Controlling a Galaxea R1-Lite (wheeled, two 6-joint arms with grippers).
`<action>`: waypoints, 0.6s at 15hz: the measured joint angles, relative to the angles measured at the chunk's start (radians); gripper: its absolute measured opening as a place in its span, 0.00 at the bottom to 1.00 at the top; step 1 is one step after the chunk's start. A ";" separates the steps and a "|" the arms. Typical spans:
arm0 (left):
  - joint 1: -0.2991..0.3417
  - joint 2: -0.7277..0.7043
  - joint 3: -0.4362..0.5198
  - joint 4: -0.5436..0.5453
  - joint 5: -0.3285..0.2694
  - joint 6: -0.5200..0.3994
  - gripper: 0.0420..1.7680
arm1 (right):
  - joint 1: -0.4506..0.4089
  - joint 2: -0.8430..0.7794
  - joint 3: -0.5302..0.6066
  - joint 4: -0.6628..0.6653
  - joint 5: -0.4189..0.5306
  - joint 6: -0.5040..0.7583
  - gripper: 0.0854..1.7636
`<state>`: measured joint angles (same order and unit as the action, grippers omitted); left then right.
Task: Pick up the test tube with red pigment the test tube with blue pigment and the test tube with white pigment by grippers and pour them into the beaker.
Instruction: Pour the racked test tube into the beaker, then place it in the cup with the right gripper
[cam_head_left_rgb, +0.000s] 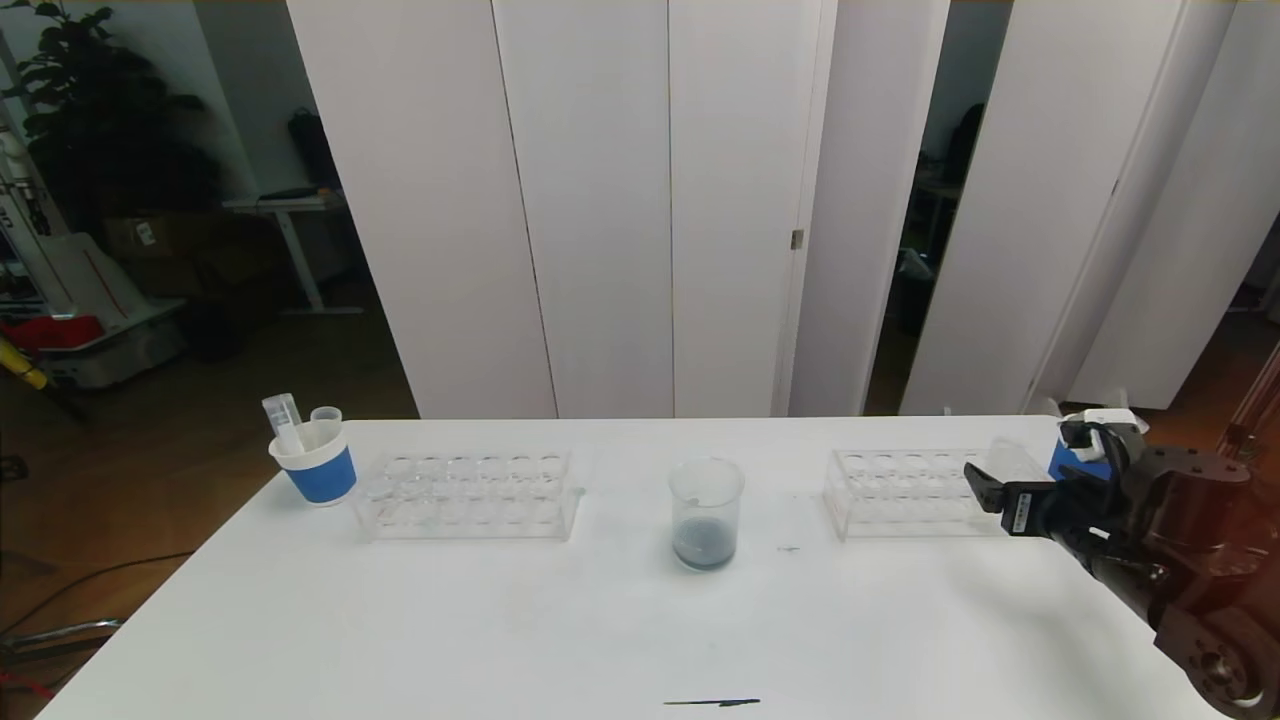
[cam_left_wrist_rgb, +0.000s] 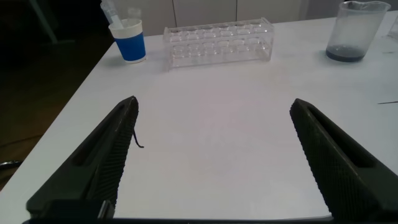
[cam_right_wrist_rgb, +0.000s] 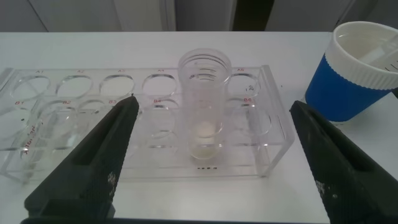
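The right gripper (cam_right_wrist_rgb: 211, 155) stands open; the test tube with white pigment (cam_right_wrist_rgb: 204, 102), seemingly upright in its rack (cam_right_wrist_rgb: 74, 118), is just ahead between its fingers; the left gripper (cam_left_wrist_rgb: 214, 155) is open over bare table (cam_left_wrist_rgb: 211, 93).

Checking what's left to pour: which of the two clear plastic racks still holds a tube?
The clear plastic rack on the robot's right, before the open right gripper, holds one upright clear tube with whitish liquid; the left clear plastic rack shows only empty holes.

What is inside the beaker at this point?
The beaker holds a shallow dark grey-blue liquid layer at the bottom; the rest looks empty. No tube is in it.
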<state>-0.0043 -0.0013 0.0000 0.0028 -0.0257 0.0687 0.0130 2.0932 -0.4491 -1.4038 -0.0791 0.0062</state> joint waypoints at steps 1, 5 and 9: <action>0.000 0.000 0.000 0.000 0.000 0.000 0.99 | 0.003 0.015 -0.007 0.000 0.000 0.000 0.99; 0.000 0.000 0.000 0.000 0.000 0.000 0.99 | 0.016 0.060 -0.074 -0.002 -0.001 -0.004 0.99; 0.000 0.000 0.000 0.000 0.000 0.000 0.99 | 0.027 0.100 -0.123 -0.001 -0.005 -0.024 0.99</action>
<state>-0.0043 -0.0013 0.0000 0.0028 -0.0260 0.0687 0.0398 2.1936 -0.5719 -1.4051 -0.0840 -0.0181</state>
